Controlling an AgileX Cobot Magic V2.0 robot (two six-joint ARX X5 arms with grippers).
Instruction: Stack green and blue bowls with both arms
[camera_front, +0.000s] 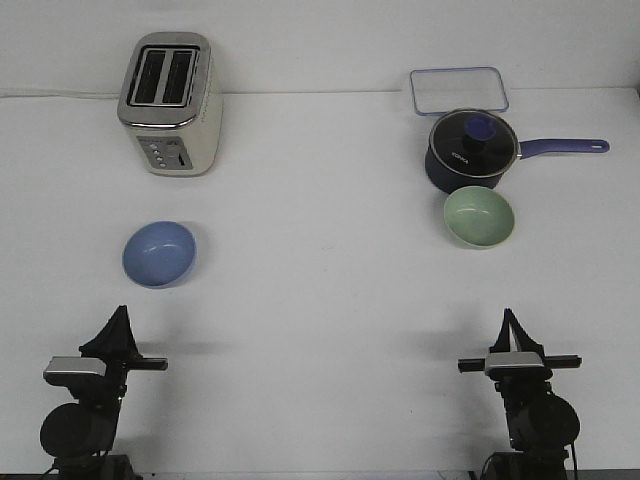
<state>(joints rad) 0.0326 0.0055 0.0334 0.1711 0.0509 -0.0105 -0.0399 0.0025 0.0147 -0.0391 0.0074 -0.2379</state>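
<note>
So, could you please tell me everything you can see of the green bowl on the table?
The green bowl is small, round and pale sage, with a matte finish that looks like plastic or ceramic. It stands upright and appears empty, its inside a little darker than the rim. It sits on the white table on the robot's right side, just in front of the dark blue saucepan, very close to it; contact cannot be told. Neither gripper touches it; the right gripper is well short of it.

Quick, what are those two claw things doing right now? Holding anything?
Left gripper: holding nothing, fingers together, looks closed.
Right gripper: holding nothing, fingers together, looks closed.
</note>
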